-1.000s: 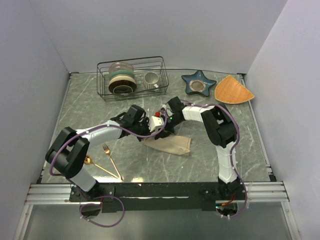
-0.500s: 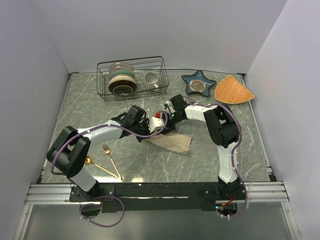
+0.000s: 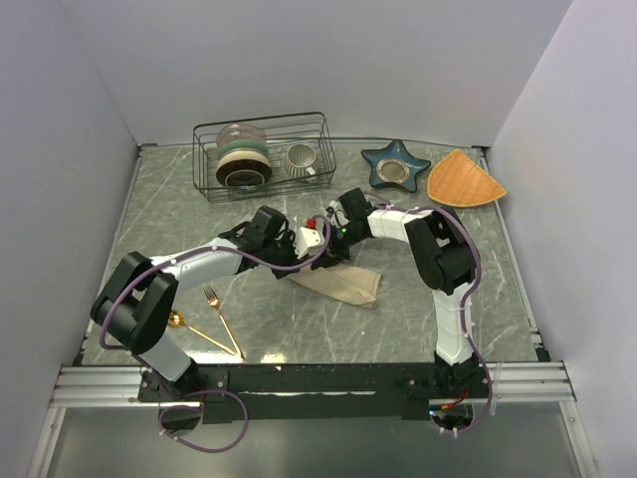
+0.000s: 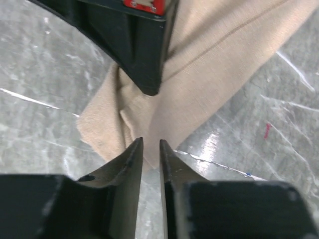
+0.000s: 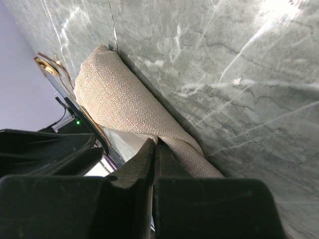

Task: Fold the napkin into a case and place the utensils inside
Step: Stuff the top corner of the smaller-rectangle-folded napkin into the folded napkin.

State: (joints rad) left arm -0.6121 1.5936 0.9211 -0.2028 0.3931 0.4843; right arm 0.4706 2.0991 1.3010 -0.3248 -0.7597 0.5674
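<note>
Since the earlier frame, the jaws of the left gripper (image 4: 150, 143) have been parted a little, so that only a narrow slit is seen between them. Nothing is clamped there; a corner of the cloth lies just beyond the tips. The wrist of the right arm has also been shifted slightly toward the far side.

The soft beige-tan cloth napkin (image 3: 348, 284) is found near the middle of the grey marbled table (image 3: 478, 299), partly folded over itself and not yet formed into a case. The right gripper (image 5: 153, 142) is closed, and a twisted fold of the napkin is pinched between its fingers.

The thin shiny gold fork (image 3: 224, 321) and the gold spoon (image 3: 207, 337) are left well apart from the cloth, near the left arm's base.

The napkin is judged to be light and limp. It will probably sag and open again where it is not held, and it may slide on the smooth table. It is best taken at a corner or along the hem, with both layers caught together.
</note>
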